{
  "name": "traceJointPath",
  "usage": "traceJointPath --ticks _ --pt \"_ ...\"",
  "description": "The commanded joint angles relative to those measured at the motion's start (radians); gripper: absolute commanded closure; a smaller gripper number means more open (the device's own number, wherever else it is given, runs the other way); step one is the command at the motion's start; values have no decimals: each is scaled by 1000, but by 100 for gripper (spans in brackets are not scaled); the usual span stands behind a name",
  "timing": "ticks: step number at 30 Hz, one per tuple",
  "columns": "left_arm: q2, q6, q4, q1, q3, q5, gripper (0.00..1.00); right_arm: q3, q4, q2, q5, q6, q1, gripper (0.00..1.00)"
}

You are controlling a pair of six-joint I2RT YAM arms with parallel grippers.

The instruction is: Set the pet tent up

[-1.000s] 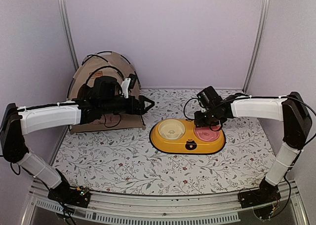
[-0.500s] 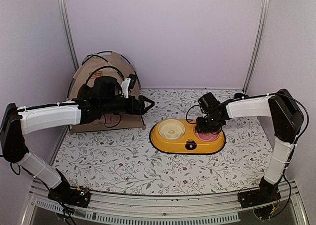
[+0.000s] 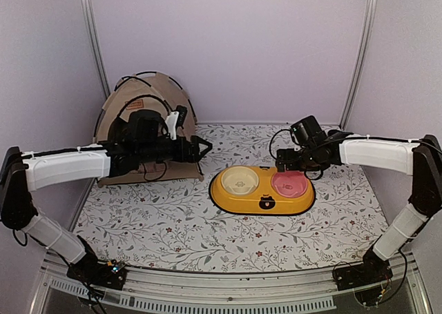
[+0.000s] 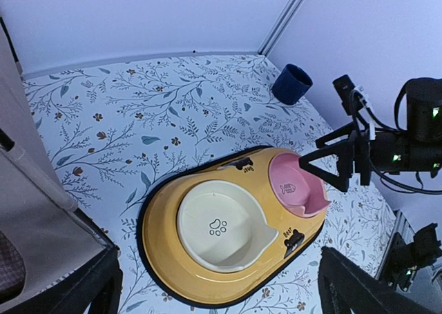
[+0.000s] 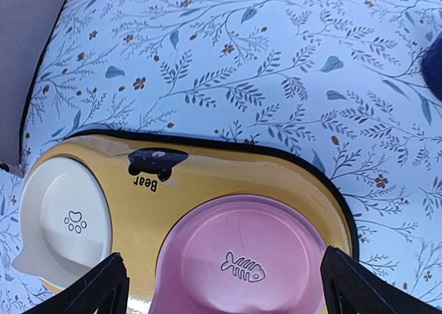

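The tan pet tent stands at the back left against the wall, with thin black poles and a brown label patch. Its fabric edge shows at the left of the left wrist view and in the top left corner of the right wrist view. My left gripper is open and empty just right of the tent, pointing toward the feeder; its fingers frame the cream bowl. My right gripper is open and empty, hovering over the back edge of the pink bowl.
The yellow double-bowl feeder tray lies mid-table, holding a cream bowl and a pink bowl. A dark blue cup stands near the back right corner. The table has a floral cover.
My right gripper dipped to the pink bowl, then lifted and drew back to the right, empty. My left gripper stayed just right of the tent.
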Motion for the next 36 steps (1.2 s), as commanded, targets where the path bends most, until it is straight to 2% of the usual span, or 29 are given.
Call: traceJointPath --ticks 1,6,19,23,27,30,32,36 --pt "-61 -16 52 13 -62 -57 1 -43 26 -88 109 -7 -1 1" --pt "-119 -60 78 15 -165 -120 1 -121 65 -202 190 13 -2 1" --pt "-318 -110 15 77 -337 -345 1 -465 378 -593 301 18 -32 1" --pt "-374 -50 55 84 -417 -476 1 -654 577 -703 318 -67 -33 0" --pt "-376 80 177 98 -479 -502 1 -745 677 -761 308 -128 -55 1" --pt "-379 144 277 111 -517 -507 1 -756 736 -743 240 -218 -149 1" --pt "-378 175 351 121 -550 -528 1 -780 811 -706 183 -253 -258 1" --pt "-365 214 464 154 -601 -538 1 -775 910 -603 -52 -242 -502 1"
